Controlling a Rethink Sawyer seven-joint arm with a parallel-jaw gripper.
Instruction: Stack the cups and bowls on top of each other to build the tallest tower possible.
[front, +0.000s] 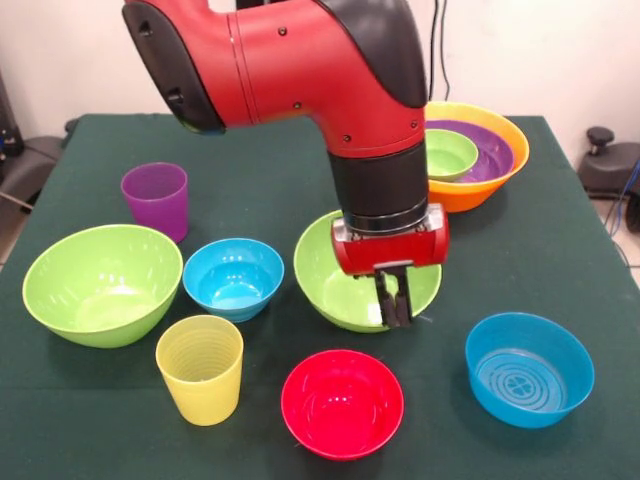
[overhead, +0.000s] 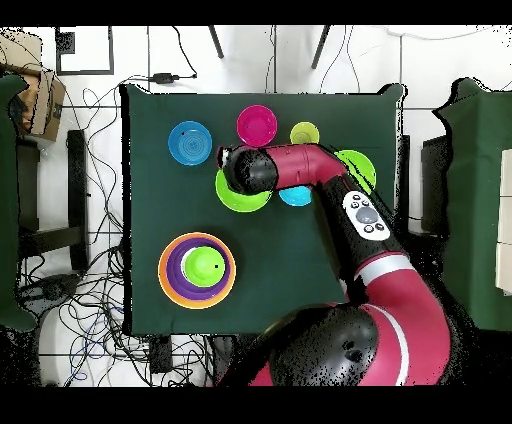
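The tower (front: 478, 165) stands at the far right of the table (front: 280, 180) in the front view: a large orange bowl (front: 500, 180) as base, a shallow purple bowl (front: 492, 150) nested in it, and a small lime green bowl (front: 450, 155) on top. The overhead view shows the same three-bowl nest (overhead: 197, 270).

The gripper (front: 394, 300) hangs over the near rim of a mid-sized lime green bowl (front: 335, 285) at table centre. Its fingers (front: 398, 297) sit close together, nearly shut, at or just inside that rim; whether they pinch the wall cannot be told.

Handling judgement: the bowls appear to be thin, glossy plastic, so light, stiff and slippery. The wall near the rim is the likely place for a pinch grip, one finger inside and one outside.

Loose pieces: a large lime green bowl (front: 102, 283), a small blue bowl (front: 233, 277), a pink-red bowl (front: 342, 402), a larger blue bowl (front: 529, 368), a purple cup (front: 156, 200) and a ribbed yellow cup (front: 200, 368). All stand upright and apart from one another.
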